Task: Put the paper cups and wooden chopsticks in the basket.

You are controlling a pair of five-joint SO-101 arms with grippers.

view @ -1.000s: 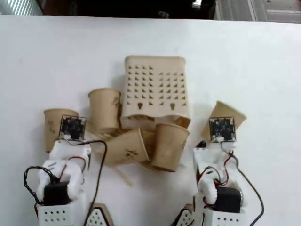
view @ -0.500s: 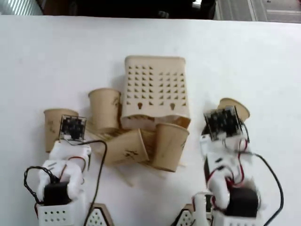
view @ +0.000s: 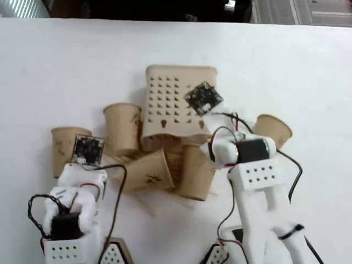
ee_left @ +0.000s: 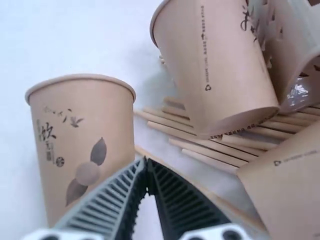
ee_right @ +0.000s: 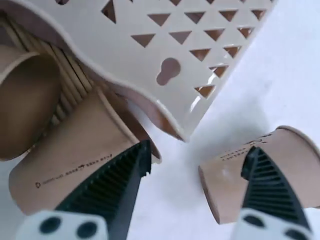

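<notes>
Swung from the tan paper cup (view: 273,130) to the tipped cream perforated basket (view: 181,91), the right gripper (ee_right: 199,152) gaped empty, nothing grasped.

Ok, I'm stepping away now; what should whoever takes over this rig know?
Left gripper: fingers shut, empty, by the far-left cup.
Right gripper: fingers open, empty, at the basket corner, between the mouth cup and the right cup.
The basket lies on its side, mouth toward the arms, with a left cup beside it and a tipped cup in front. Wooden chopsticks lie at the mouth, under cups.
Done: nothing clearly packed.
Left: all five cups and the chopsticks; the basket likely needs righting.
</notes>
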